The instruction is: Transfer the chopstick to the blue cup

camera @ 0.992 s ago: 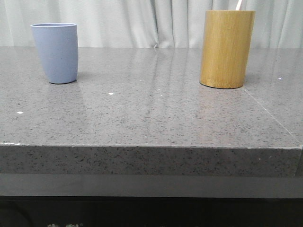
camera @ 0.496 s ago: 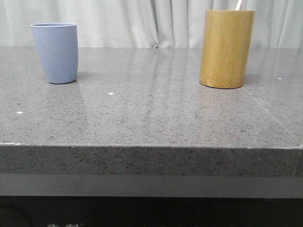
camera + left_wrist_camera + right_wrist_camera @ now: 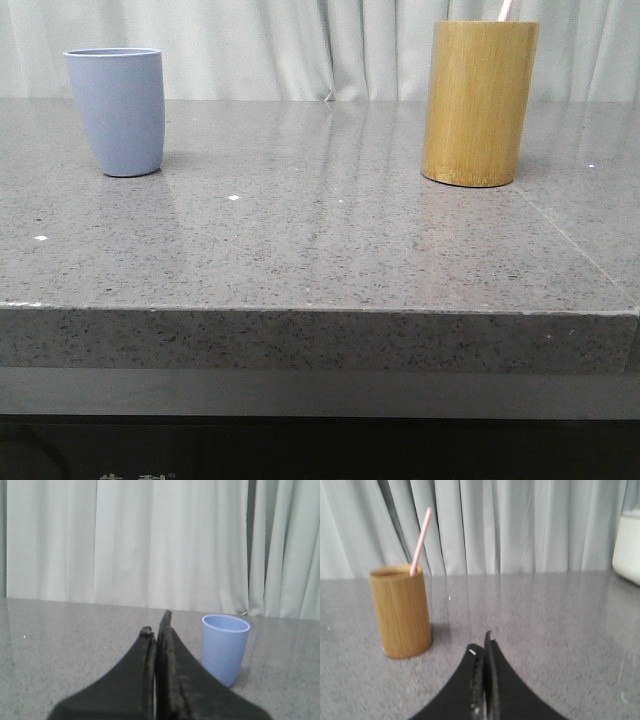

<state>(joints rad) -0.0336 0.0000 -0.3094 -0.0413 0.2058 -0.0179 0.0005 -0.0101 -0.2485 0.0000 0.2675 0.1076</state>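
Note:
The blue cup (image 3: 117, 112) stands upright at the table's far left; it also appears in the left wrist view as the blue cup (image 3: 225, 649). A pale pink chopstick (image 3: 420, 541) leans inside the tall bamboo cylinder (image 3: 400, 611), its tip just poking above the cylinder's rim as the chopstick (image 3: 505, 10) in the front view. My left gripper (image 3: 156, 626) is shut with nothing held, a short way from the cup. My right gripper (image 3: 482, 644) is shut and empty, low over the table, apart from the cylinder.
The bamboo cylinder (image 3: 479, 103) stands at the table's far right. A white object (image 3: 627, 546) sits at the table's far edge in the right wrist view. Grey curtains hang behind the speckled grey table (image 3: 320, 240), whose front edge drops off near me.

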